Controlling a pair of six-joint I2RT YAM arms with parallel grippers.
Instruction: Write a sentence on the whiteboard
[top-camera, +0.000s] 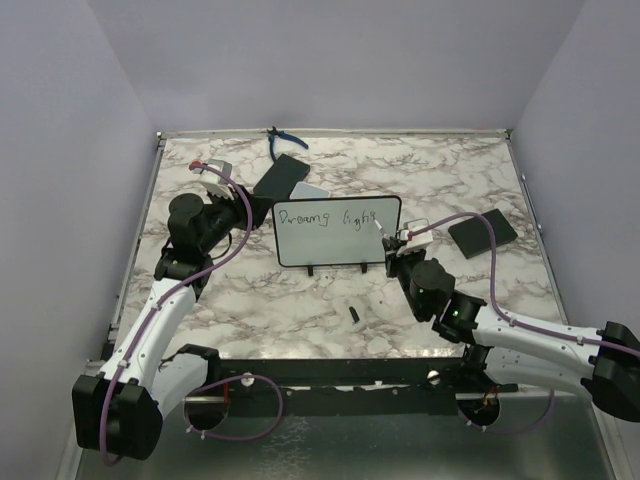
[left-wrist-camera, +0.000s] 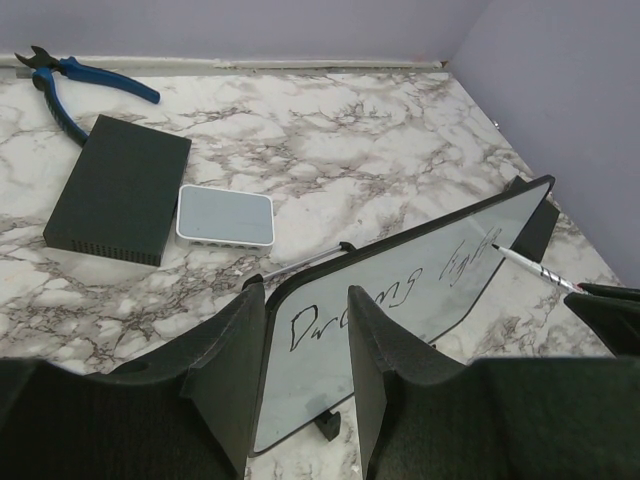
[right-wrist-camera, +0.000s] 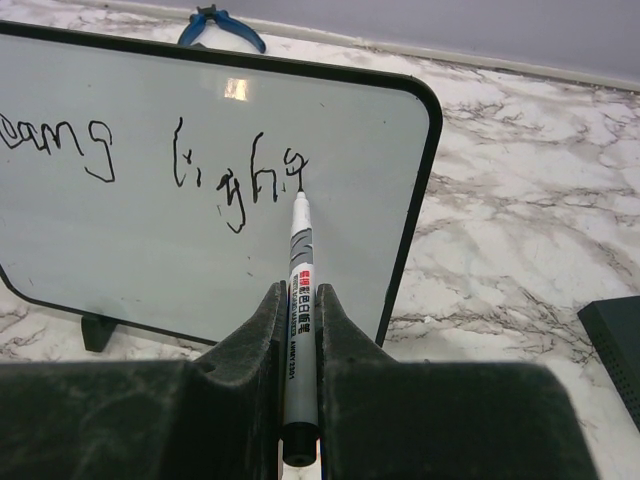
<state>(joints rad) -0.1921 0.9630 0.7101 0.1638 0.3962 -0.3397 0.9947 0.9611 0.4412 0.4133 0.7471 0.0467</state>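
Note:
The whiteboard (top-camera: 337, 250) stands upright on its two feet at mid-table. Its sentence (top-camera: 335, 217) reads "Dreamg ligh" plus part of one more letter, all on one line. My right gripper (top-camera: 395, 250) is shut on a white marker (right-wrist-camera: 300, 270), whose tip touches the board at the end of the last word (right-wrist-camera: 240, 180). My left gripper (top-camera: 240, 212) is open at the board's left end. In the left wrist view the board's left edge (left-wrist-camera: 300, 400) shows between its fingers (left-wrist-camera: 385, 370). Whether they touch the board I cannot tell.
Behind the board lie a flat black box (top-camera: 282, 177), a small grey-white pad (top-camera: 308, 190) and blue pliers (top-camera: 280, 140). Another black flat rectangle (top-camera: 482, 232) lies to the right. A small black marker cap (top-camera: 354, 313) lies in front of the board.

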